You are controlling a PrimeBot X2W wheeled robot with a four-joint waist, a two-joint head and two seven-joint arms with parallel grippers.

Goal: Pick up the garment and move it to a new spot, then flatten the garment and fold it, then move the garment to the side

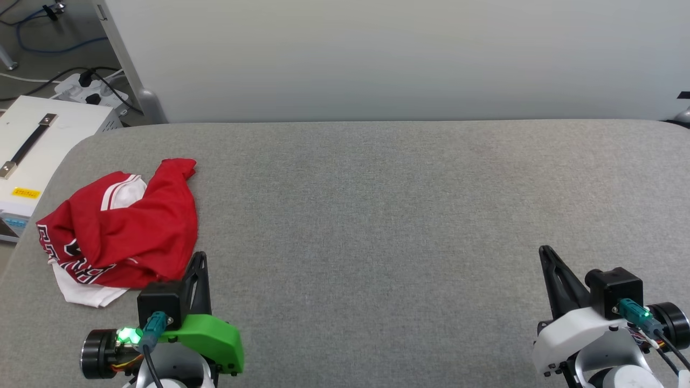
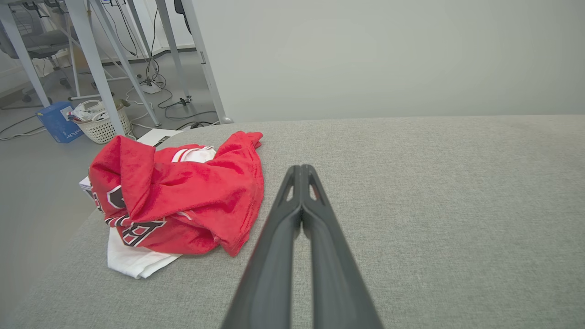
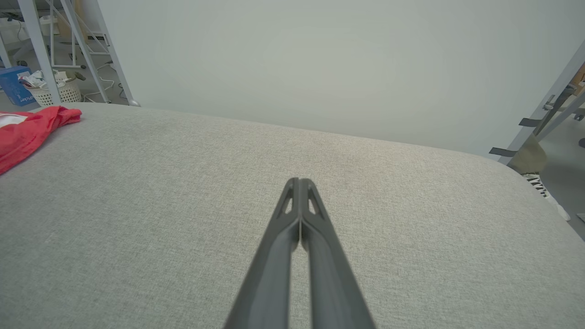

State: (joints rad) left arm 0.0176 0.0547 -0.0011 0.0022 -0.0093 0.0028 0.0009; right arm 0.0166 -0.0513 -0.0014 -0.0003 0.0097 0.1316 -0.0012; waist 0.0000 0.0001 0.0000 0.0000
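Observation:
The garment (image 1: 126,231), a red jersey T-shirt with white sleeves and black lettering, lies crumpled in a heap near the left edge of the grey table (image 1: 377,215). The left wrist view shows the garment (image 2: 183,196) with a white sleeve sticking out under the heap. My left gripper (image 1: 199,257) hovers just right of the heap's near edge, fingers pressed together and holding nothing. Its shut fingertips (image 2: 300,170) point past the heap's right side. My right gripper (image 1: 544,251) rests shut and empty far off at the lower right, its gripper (image 3: 299,183) over bare cloth.
A white case with a black handle (image 1: 32,161) stands beside the table's left edge, with a power strip and cables (image 1: 91,89) on the floor behind. A pale wall panel (image 1: 377,54) rises behind the table. A basket (image 2: 98,123) and frame legs stand beyond the table's corner.

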